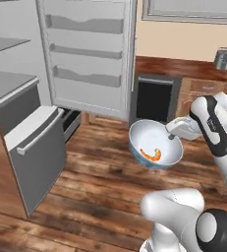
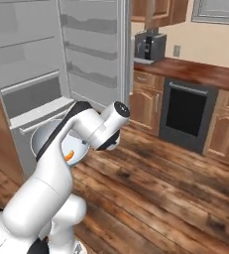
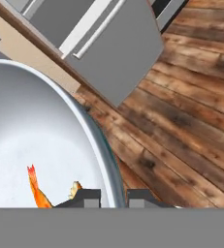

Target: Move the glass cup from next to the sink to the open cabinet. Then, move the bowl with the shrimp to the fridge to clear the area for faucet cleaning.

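Pincer clamped on rim of bowl, mid-frame above floor, hanging tilted, shrimp still in; fridge open at upper left, awaiting it.

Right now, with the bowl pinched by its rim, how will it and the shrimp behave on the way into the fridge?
The bowl looks rigid and holds its shape in the hand. Held at one rim edge, it may sag or swivel. It already hangs tilted, and the shrimp lies loose on the smooth inside, so it could slide.
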Available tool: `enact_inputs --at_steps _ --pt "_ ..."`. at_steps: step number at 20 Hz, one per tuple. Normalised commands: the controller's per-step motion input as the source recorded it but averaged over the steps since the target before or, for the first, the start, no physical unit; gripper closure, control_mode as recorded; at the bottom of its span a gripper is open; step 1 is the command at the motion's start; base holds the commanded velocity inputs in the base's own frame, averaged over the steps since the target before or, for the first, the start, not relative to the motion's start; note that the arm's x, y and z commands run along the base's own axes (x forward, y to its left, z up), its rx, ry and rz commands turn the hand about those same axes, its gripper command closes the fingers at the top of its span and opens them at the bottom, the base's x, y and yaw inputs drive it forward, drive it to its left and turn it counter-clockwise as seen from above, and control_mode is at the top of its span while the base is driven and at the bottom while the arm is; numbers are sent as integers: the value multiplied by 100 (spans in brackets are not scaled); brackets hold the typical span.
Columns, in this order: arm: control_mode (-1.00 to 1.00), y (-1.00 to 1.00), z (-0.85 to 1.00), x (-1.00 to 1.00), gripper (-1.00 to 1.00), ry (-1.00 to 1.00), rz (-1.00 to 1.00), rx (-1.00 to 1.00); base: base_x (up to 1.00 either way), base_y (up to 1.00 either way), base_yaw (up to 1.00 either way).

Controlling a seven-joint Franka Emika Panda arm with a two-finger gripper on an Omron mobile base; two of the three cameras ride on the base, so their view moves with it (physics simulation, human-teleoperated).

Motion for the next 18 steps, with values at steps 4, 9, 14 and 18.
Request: enact_inputs --at_steps 4,9,14,18 --pt "100 0 0 0 100 0 0 0 100 74 37" --pt "100 0 0 0 100 0 0 0 100 74 37" --pt "100 0 0 0 100 0 0 0 100 59 37" --pt "100 0 0 0 100 0 0 0 100 12 24"
